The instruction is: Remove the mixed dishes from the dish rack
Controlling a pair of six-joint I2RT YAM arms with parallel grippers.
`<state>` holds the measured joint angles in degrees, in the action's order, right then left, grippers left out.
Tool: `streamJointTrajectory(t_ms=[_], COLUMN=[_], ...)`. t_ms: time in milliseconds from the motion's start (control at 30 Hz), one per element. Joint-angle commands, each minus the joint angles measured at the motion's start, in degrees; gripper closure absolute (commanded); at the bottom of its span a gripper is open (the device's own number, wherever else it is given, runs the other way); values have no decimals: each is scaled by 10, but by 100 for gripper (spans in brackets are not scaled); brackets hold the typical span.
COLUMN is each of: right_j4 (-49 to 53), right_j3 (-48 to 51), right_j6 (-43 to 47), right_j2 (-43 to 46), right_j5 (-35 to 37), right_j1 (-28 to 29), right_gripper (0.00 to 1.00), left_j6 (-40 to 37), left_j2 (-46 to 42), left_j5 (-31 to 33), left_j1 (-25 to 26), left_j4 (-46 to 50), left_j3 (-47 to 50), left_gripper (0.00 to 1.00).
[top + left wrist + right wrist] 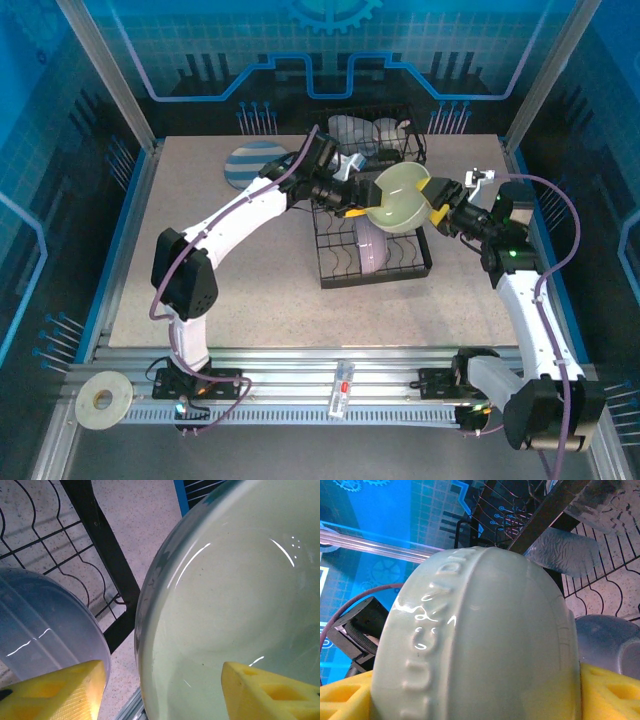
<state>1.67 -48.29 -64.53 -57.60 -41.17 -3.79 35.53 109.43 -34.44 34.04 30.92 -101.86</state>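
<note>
Both arms reach inward over the dish rack [330, 252]: right gripper [438, 202] clamps the pale green bowl [400, 198], held tilted above the rack, while left gripper [355, 200], fingers still apart, is closing on its rim.

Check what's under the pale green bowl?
Below the pale green bowl are the wavy wire slots of the dish rack, with a lavender bowl propped in them. The bowl covers the rack section straight beneath it in the top view, so nothing there can be told.
</note>
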Motion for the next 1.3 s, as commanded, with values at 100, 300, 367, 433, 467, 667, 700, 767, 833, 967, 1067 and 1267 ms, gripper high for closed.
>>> streamJointTrajectory(t_ms=[100, 300, 367, 433, 467, 667, 700, 767, 833, 967, 1067, 1267], right_j4=[-84, -84, -83, -81, -81, -85, -85, -84, -84, -82, -75, -24], right_j3=[-18, -18, -18, -18, -18, -42, -45, -51, -57, -67, -80, -101], right_j6=[-12, -9, -7, -4, -3, 0, 1, 5, 9, 16, 28, 68], right_j2=[12, 7, 4, 1, -1, -10, -12, -16, -20, -25, -29, -25], right_j5=[-22, -20, -21, -20, -20, -22, -23, -25, -26, -27, -32, -10], right_j1=[13, 17, 18, 19, 20, 23, 23, 23, 23, 23, 23, 23], right_gripper=[82, 82, 82, 82, 82, 82, 81, 80, 74, 43, 11, 0], left_j6=[23, 37, 41, 48, 52, 90, 96, 105, 110, 120, 126, 140], left_j2=[15, 18, 18, 19, 20, 16, 14, 7, -1, -16, -28, -47], left_j5=[-18, -19, -16, -12, -12, -10, -9, -5, 2, 8, 16, 30], left_j1=[7, 8, 8, 8, 8, 8, 8, 8, 8, 8, 8, 4], left_j4=[-11, -20, -20, -18, -19, -32, -34, -39, -38, -38, -37, -35], left_j3=[-17, -19, -19, -19, -18, -11, -8, -4, -2, -2, 1, 3], left_gripper=[40, 52, 60, 68, 72, 100, 100, 100, 100, 100, 100, 100])
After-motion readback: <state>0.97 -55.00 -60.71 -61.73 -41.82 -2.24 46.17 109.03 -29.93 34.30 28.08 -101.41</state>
